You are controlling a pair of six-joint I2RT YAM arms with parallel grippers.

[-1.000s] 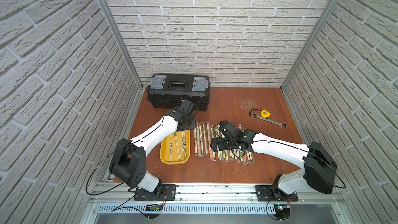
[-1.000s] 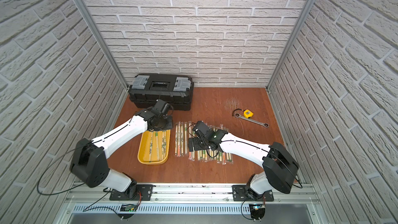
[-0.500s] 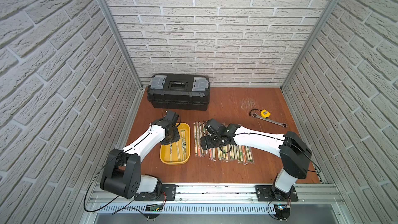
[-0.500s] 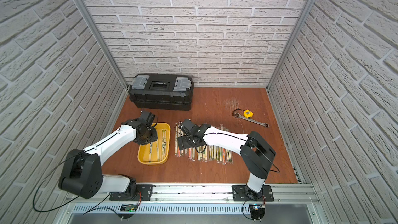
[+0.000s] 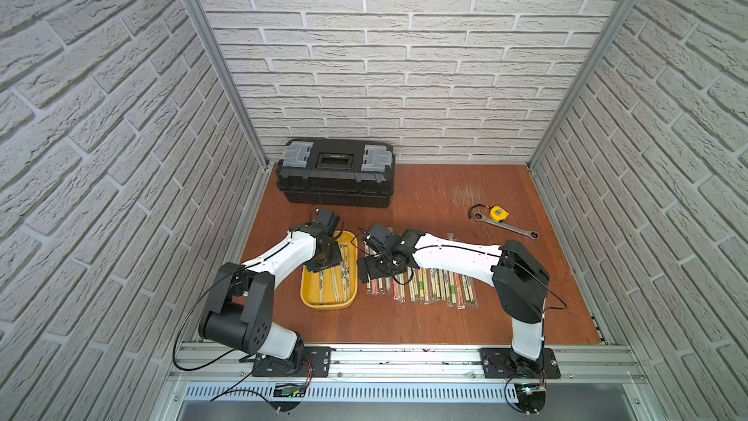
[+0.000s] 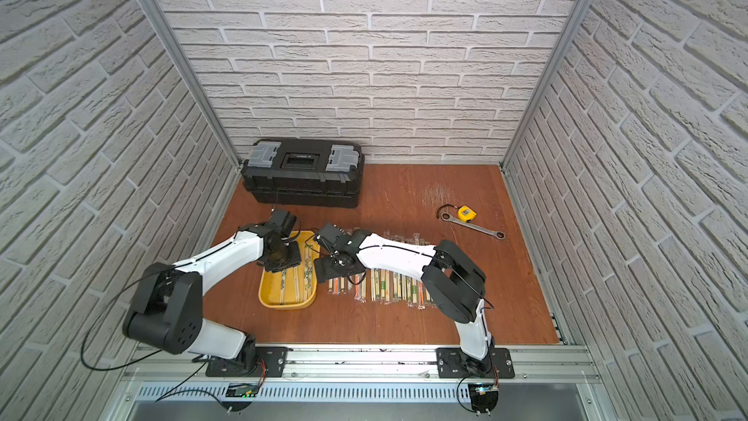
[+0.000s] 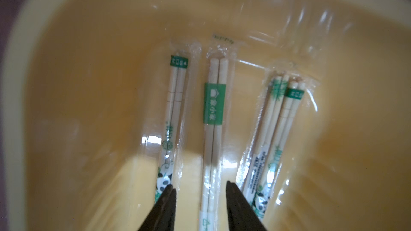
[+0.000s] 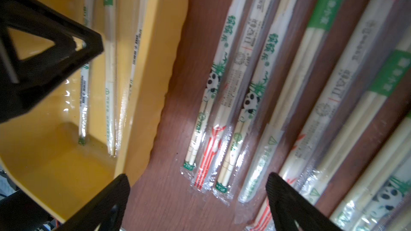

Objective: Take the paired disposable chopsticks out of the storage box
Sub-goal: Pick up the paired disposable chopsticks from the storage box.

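Yellow plastic, shallow and round-cornered: the storage tray [image 5: 328, 304] sits on the red-brown wooden desk [image 5: 445, 326], nearer its left edge. In both top views a few paired disposable chopsticks in clear printed sleeves [image 5: 341, 275] lie lengthwise inside it. A long row of sleeved pairs [image 5: 439, 287] lies on the desk just right of the tray. The left arm's jaws hang over the tray's far half. The right arm's jaws hover low over the row's left end, beside the tray's rim.

Left wrist now: jaws apart, straddling the middle pair with the broad green band [image 7: 214, 107], nothing clamped. A panda-print pair [image 7: 175, 112] lies to one side, two overlapping pairs [image 7: 281, 118] to the other.

Right wrist: jaws wide apart and empty, over the ends of the row's pairs nearest the tray wall [image 8: 146, 81].

My read: these pairs are featherweight, the sticks stiff, the sleeve slick and crinkly. Pinch across the narrow width near mid-length so the pair lifts level. The film could slip, and a neighbour's loose sleeve edge could come up too.
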